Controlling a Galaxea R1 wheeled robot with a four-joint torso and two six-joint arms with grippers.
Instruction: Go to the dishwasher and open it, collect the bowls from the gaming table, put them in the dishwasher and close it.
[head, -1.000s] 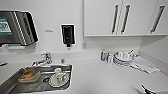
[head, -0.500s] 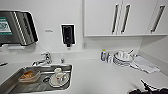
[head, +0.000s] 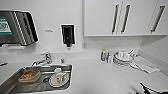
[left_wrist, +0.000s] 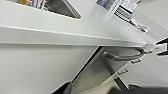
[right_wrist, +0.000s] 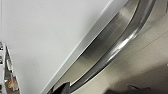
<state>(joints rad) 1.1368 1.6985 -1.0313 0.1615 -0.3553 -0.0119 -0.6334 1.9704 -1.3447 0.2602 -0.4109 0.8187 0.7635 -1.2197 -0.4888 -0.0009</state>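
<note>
The dishwasher (left_wrist: 100, 72) has a brushed steel front under the white counter, with a dark seam beside the white panel next to it. Its long bar handle (left_wrist: 125, 57) curves across the front. In the right wrist view the handle (right_wrist: 117, 47) runs large and very close across the steel front (right_wrist: 100, 42). My right gripper (right_wrist: 97, 88) is open right by the handle, with nothing between its dark fingertips (right_wrist: 62, 88). My left gripper (left_wrist: 100, 88) is open, farther back, facing the dishwasher front from above counter height. The bowls and the gaming table are out of view.
A white counter (head: 105, 77) holds a steel sink (head: 15, 81) with a faucet (head: 45, 59), a cup and plates. Stacked white plates and cups (head: 123, 58), bottles (head: 103, 55) and a cloth (head: 145, 65) stand at the back right. White drawers with short handles (left_wrist: 135, 61) flank the dishwasher.
</note>
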